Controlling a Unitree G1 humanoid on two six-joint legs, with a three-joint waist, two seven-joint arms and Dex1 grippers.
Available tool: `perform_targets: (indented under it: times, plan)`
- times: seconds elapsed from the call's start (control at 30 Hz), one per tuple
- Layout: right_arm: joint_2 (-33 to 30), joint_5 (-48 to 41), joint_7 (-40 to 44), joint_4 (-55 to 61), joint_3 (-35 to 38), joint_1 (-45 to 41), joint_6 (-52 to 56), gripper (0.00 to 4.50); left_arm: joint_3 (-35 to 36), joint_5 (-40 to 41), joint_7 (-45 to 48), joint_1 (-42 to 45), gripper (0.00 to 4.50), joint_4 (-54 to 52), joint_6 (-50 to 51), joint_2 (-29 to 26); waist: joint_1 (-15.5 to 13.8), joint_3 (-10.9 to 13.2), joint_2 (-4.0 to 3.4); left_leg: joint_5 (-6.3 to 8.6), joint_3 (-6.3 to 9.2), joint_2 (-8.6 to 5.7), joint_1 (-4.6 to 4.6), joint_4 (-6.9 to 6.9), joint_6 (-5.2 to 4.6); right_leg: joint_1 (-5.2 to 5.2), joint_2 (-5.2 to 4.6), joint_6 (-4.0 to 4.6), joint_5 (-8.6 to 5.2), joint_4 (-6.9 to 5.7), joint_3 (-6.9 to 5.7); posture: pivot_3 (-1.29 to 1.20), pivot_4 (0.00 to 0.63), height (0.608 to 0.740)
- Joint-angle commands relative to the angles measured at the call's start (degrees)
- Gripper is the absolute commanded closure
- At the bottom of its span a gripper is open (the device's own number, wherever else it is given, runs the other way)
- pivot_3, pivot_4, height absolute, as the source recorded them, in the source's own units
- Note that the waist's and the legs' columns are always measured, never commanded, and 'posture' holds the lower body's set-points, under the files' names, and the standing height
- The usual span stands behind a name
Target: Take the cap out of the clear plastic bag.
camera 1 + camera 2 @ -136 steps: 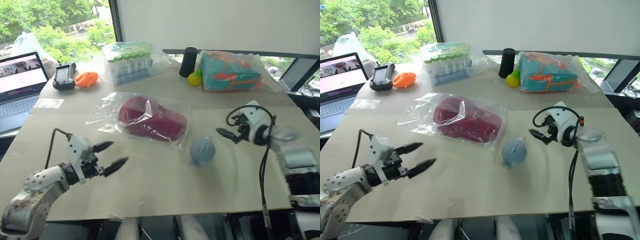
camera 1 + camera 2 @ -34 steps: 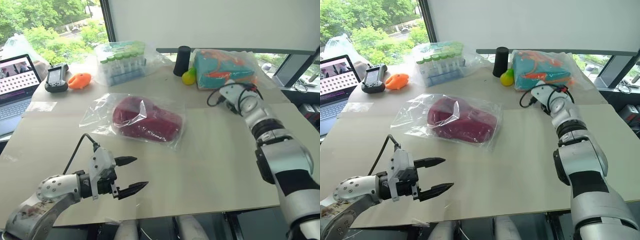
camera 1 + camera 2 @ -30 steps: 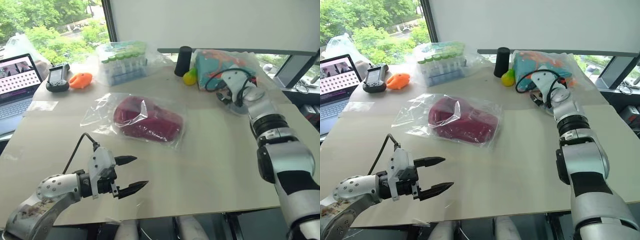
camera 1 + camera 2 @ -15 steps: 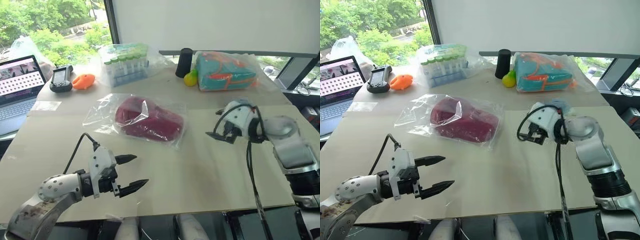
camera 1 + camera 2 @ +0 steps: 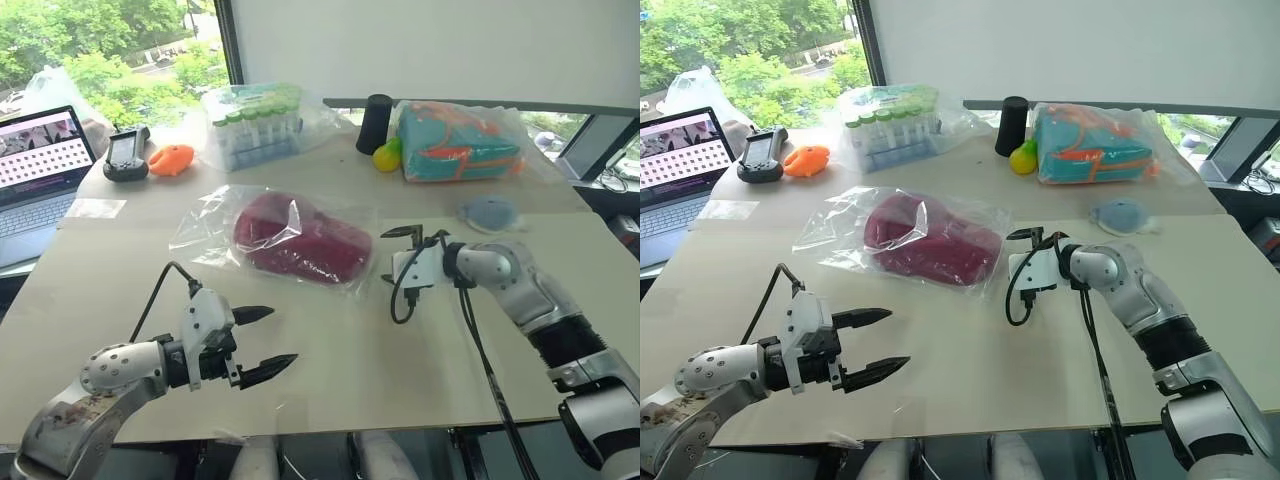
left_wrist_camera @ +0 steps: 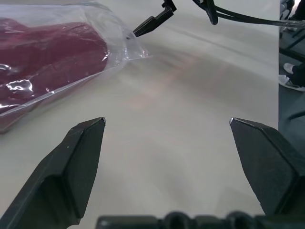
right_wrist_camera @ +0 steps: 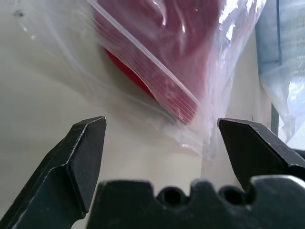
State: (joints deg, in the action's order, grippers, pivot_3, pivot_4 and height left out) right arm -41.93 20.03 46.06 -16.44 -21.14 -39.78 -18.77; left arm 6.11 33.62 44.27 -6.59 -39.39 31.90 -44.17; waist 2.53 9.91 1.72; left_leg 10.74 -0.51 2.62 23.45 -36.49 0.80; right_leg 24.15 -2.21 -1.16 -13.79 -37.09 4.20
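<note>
My right gripper (image 5: 392,256) reaches in low over the table (image 5: 330,340), fingers spread and empty, aimed at the near edge of the bag (image 5: 275,236) just ahead of it; the cap (image 5: 298,239) lies sealed inside. My left gripper (image 5: 258,344) hovers with its fingers apart, holding nothing, well short of the bag, bare tabletop between them. I can read no writing.

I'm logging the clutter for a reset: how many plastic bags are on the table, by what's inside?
Clear plastic bag with the cap: 1
Bag of green-capped tubes: 1
Bag with the teal-and-orange item: 1
Bag with the blue item: 1
Total: 4
</note>
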Motion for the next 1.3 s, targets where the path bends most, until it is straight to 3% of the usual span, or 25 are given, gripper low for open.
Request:
perform_targets:
  times: [0.03,0.17,0.33,0.5,0.77,0.93,1.1,1.3]
  plan:
    - [-0.18,-3.82,3.67,1.98,3.15,0.90,6.41,0.05,-3.58,-12.69,-0.12,1.85,0.00,3.87,-11.40,-1.69,-0.09,0.00,0.00,0.00,0.00,0.00,-0.02,0.00,0.00,-0.02,0.00,0.02,0.01,0.00,0.00,0.00,0.150,0.740]
    - [0.41,-13.16,9.16,12.10,9.08,5.81,28.34,0.05,-7.34,-24.81,-0.66,5.67,0.00,10.88,-25.63,-2.06,-0.48,0.00,0.00,0.00,0.02,0.00,-0.04,-0.01,0.00,-0.05,0.00,0.05,0.02,-0.01,-0.02,0.00,0.150,0.740]
    - [-1.17,-28.84,13.88,28.70,19.60,12.71,54.03,0.05,-9.47,-31.25,-2.57,9.24,0.00,15.60,-35.96,1.02,-0.83,-0.01,0.00,0.00,0.03,0.01,0.08,-0.02,0.00,0.00,-0.02,0.04,0.03,0.00,-0.03,0.00,0.150,0.740]
    - [-0.63,-48.09,14.84,47.29,30.41,19.95,69.16,0.05,-10.09,-35.02,-4.52,11.83,0.00,19.66,-41.04,3.52,-1.22,-0.01,0.01,0.01,0.05,0.02,0.07,-0.02,0.00,-0.01,-0.01,0.01,0.01,-0.01,-0.05,0.00,0.150,0.740]
    - [-1.01,-56.56,7.93,57.14,30.32,23.09,75.08,0.05,-16.79,-46.87,-6.34,21.98,0.00,35.37,-55.55,4.17,-1.65,-0.05,0.07,0.00,0.03,0.01,0.07,-0.21,0.00,-0.09,0.00,-0.50,-0.11,0.01,-0.06,0.00,0.150,0.740]
    - [-1.37,-58.73,3.90,58.27,30.22,22.51,75.84,0.05,-23.31,-56.89,-12.32,31.59,0.00,50.23,-64.35,8.93,-1.86,-0.06,0.07,0.00,0.06,-0.01,0.22,-0.22,0.00,-0.03,0.00,-0.51,-0.10,0.03,-0.08,0.00,0.150,0.740]
    - [-2.32,-60.93,0.93,59.66,31.26,22.39,76.20,0.05,-28.28,-62.16,-13.73,36.60,0.00,58.55,-66.00,12.87,-1.87,-0.07,0.10,0.00,0.15,-0.07,0.40,-0.31,0.00,-0.01,-0.03,-0.49,0.01,0.08,-0.13,0.00,0.150,0.740]
    - [-3.47,-63.49,-1.56,60.23,32.18,23.18,76.24,0.05,-31.49,-62.19,-8.37,41.23,0.00,67.51,-74.86,7.47,-1.49,-0.21,0.16,0.00,0.15,-0.06,0.28,-0.33,0.00,-0.09,-0.03,-0.63,-0.06,0.04,-0.11,0.00,0.150,0.740]
